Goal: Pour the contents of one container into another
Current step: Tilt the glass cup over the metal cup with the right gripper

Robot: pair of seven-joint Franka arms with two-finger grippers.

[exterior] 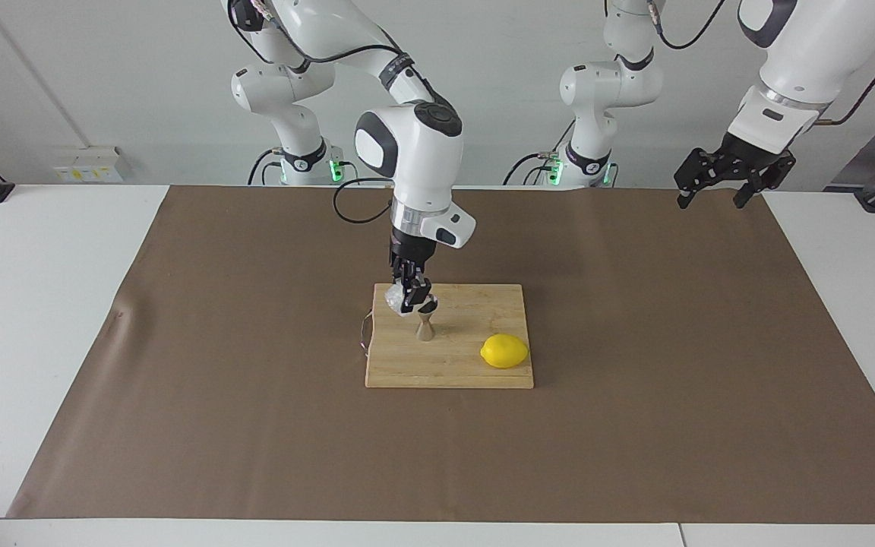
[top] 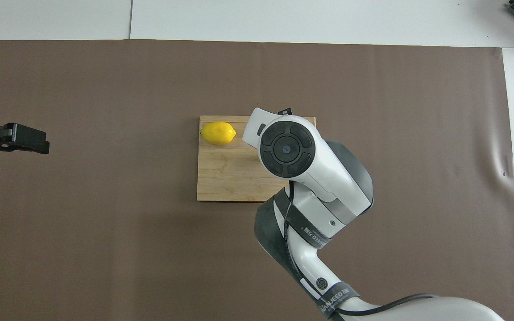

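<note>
Over the wooden cutting board [exterior: 475, 357], the right end effector [exterior: 411, 301] hangs with its fingers pinched on the clear glass tumbler [exterior: 393, 300], which is lifted off the board and tipped toward the steel jigger [exterior: 425, 327]. The jigger stands upright on the board just below the end effector, in the board's half toward the right arm's end of the bench. In the overhead view the right arm's wrist [top: 288, 149] hides both the tumbler and the jigger. A yellow lemon [exterior: 504, 351] lies on the same board, apart from the jigger, toward the left arm's end and slightly farther from the robots. The board rests on a brown mat [exterior: 255, 425] that covers the white bench [exterior: 20, 304]. The left end effector [exterior: 717, 186] waits in the air over the mat's edge at its own end of the bench, fingers spread and holding nothing.
</note>
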